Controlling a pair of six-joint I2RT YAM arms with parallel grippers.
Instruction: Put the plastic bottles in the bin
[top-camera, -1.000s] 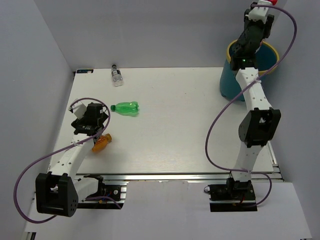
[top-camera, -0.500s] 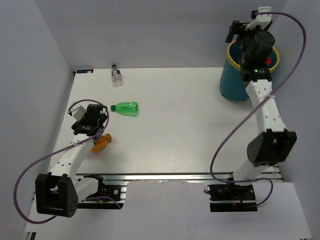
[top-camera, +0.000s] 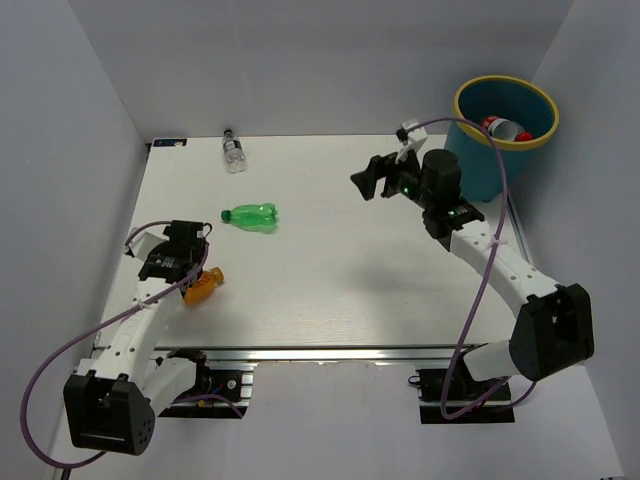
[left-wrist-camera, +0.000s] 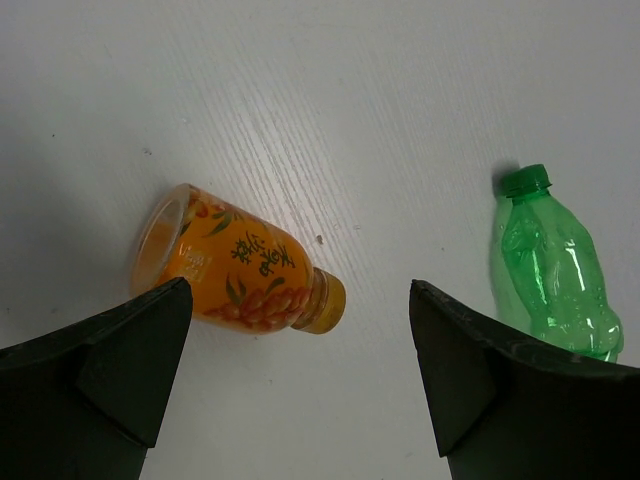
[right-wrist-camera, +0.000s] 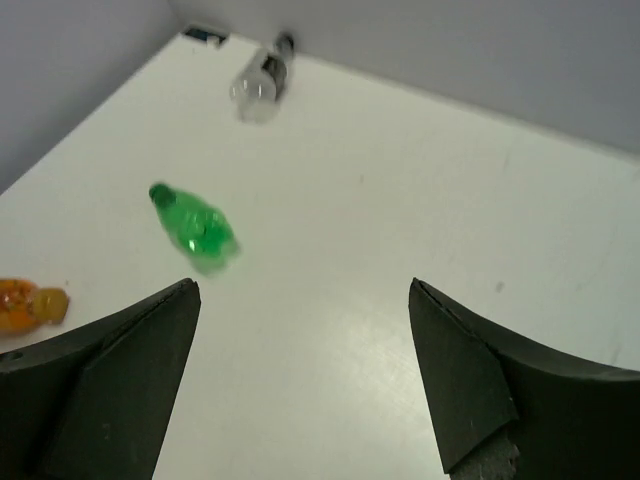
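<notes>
The teal bin with a yellow rim stands at the far right; a red-labelled clear bottle lies inside it. A green bottle lies left of centre. An orange bottle lies at the near left. A clear dark-capped bottle lies at the far left. My left gripper is open just above the orange bottle, with the green bottle to its right. My right gripper is open and empty above mid-table, facing the green bottle, the clear bottle and the orange bottle.
Grey walls close in the white table on the left, back and right. A small dark tag sits at the far left corner. The metal rail runs along the near edge.
My right arm swung from above the bin down and left over the table, open. The red-capped bottle it held now lies in the bin. My left gripper shifted slightly toward the near edge.
</notes>
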